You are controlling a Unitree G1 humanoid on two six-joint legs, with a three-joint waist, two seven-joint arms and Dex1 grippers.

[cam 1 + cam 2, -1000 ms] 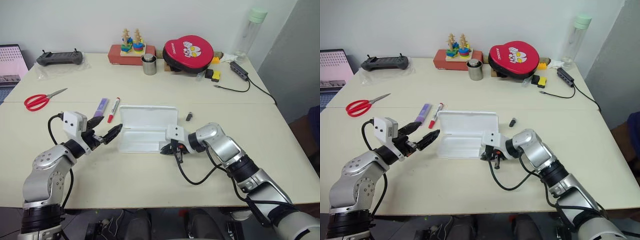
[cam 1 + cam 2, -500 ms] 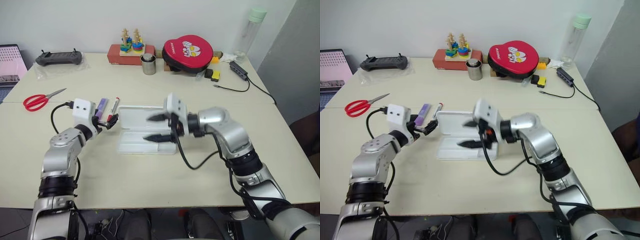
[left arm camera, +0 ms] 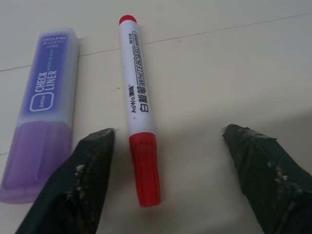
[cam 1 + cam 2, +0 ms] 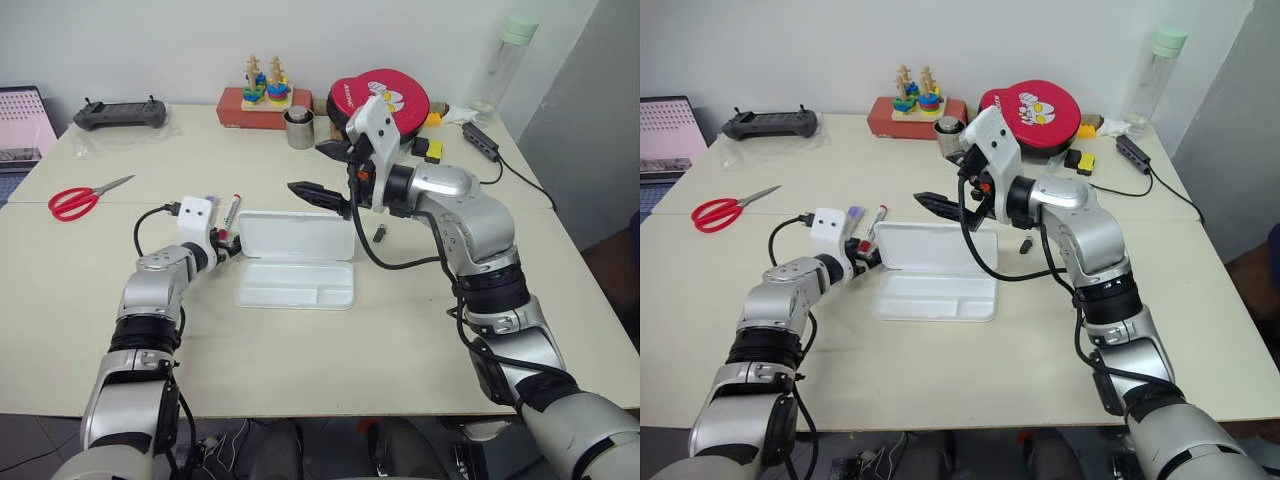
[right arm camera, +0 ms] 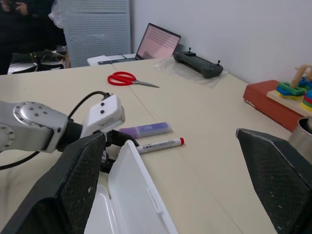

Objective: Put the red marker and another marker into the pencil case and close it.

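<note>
Two fingers of left pincer point(image 3: 168, 183) straddle red marker point(image 3: 139, 112), apart.

Both head views look forward and down over the cream table point(image 4: 300, 340) from above, covering the whole tabletop. The left wrist view sits close above the slim white red-capped marker point(image 3: 140, 136). The right wrist view looks from higher up, sharing that marker point(image 5: 160, 145) and the open white plastic case point(image 5: 141, 195).
</note>
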